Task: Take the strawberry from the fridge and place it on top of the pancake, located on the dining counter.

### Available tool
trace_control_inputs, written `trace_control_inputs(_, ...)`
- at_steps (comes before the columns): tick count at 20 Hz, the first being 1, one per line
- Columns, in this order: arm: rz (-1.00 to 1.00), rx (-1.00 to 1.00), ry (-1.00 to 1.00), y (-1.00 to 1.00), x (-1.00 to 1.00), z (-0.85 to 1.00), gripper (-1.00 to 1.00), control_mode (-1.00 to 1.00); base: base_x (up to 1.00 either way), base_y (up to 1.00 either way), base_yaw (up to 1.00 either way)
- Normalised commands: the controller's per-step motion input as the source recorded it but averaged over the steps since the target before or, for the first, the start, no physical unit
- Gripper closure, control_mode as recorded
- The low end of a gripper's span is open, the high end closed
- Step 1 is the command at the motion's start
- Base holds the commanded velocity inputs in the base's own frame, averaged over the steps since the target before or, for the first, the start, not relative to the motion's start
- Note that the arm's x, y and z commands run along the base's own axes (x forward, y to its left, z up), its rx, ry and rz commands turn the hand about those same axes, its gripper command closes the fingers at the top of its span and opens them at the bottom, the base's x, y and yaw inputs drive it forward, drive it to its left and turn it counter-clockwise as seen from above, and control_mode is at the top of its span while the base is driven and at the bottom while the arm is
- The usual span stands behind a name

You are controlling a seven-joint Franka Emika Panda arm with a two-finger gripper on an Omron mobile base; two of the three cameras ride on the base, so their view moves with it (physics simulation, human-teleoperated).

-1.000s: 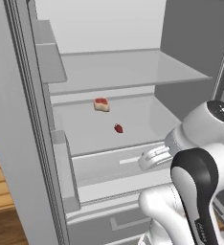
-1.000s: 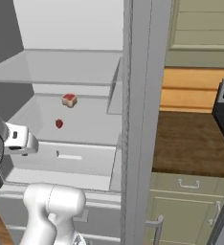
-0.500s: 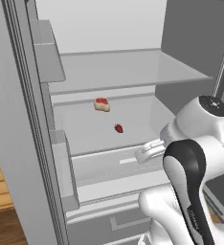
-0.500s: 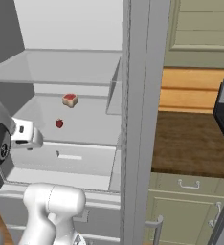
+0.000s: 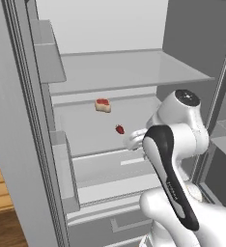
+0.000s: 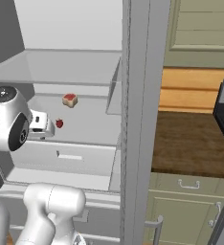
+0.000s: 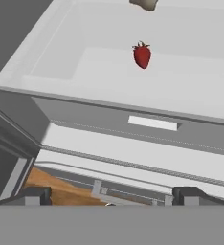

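Gripper [image 7: 109, 196]: two dark finger tips spread to full width at the foot of the hand view, nothing between them, nothing held. In the left base view the hand sits at the front edge of the fridge's [image 5: 42, 144] middle shelf [image 5: 86, 130], level with it and just outside.

Strawberry [image 7: 142, 55]: one small dark red berry, lying on that pale shelf, apart from everything else. In the hand view it sits well ahead of the finger tips and slightly right of the line midway between them, stem end up-picture, long axis running roughly along the line of approach. In the left base view the strawberry [image 5: 120, 129] is just beyond and left of the hand; in the right base view the strawberry [image 6: 59, 123] is just right of the hand.

Pale block with red top [image 5: 103, 105]: further back on the same shelf, clear of the berry.

Drawer front with pale handle [image 7: 153, 123]: below the shelf, between tool and berry in the hand view.

Assessment: reach stage; berry not yet taken. The coming move appears to need a forward advance over the shelf lip with a small sideways correction to centre the berry between the tips.
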Motion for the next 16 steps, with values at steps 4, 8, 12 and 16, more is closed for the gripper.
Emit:
trace_control_inputs(4, -0.01, 0.00, 0.01, 0.12, 0.33, -0.17, -1.00, -1.00, 0.00, 0.00, 0.00)
trace_control_inputs(8, 0.00, 0.00, 0.00, 0.01, 0.06, -0.08, -1.00, -1.00, 0.00, 0.00, 0.00)
trace_control_inputs(12, -0.01, -0.01, 0.00, 0.05, 0.30, -0.05, -1.00, -1.00, 0.00, 0.00, 0.00)
trace_control_inputs(16, -0.05, -0.01, 0.00, 0.18, 0.64, -0.17, -1.00, -1.00, 0.00, 0.00, 0.00)
